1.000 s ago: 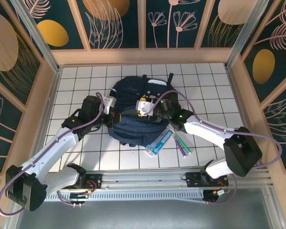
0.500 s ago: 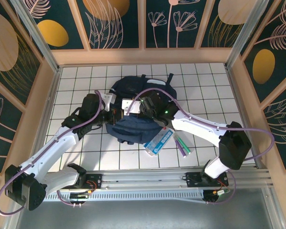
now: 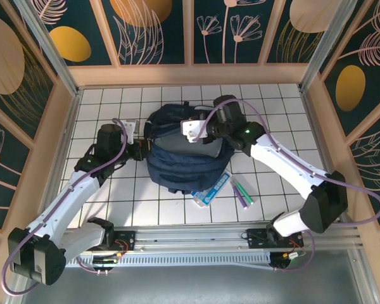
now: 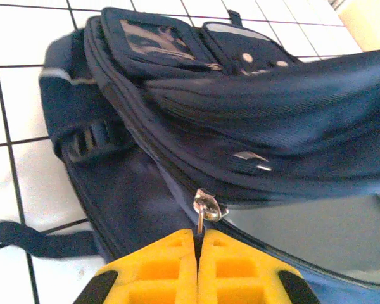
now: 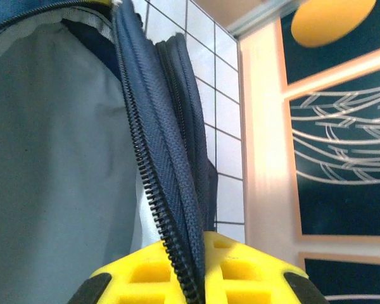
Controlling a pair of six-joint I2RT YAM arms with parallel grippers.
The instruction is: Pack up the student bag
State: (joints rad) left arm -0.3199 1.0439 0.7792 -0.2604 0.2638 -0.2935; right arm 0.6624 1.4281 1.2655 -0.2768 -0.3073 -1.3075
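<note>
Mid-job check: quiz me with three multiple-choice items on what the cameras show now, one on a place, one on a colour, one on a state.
1. The pens lie:
A. inside the student bag
B. on the tiles right of the bag, toward the arm bases
C. against the back wall

2. The left claw's fingers are:
A. red
B. black
C. yellow

3. The left claw is:
A. shut on the zipper pull
B. wide open
C. shut on a strap

Answers:
1 B, the top view shows them on the tiles beside the bag.
2 C, the left wrist view shows them yellow.
3 A, the fingers meet around the pull's tab.
</note>
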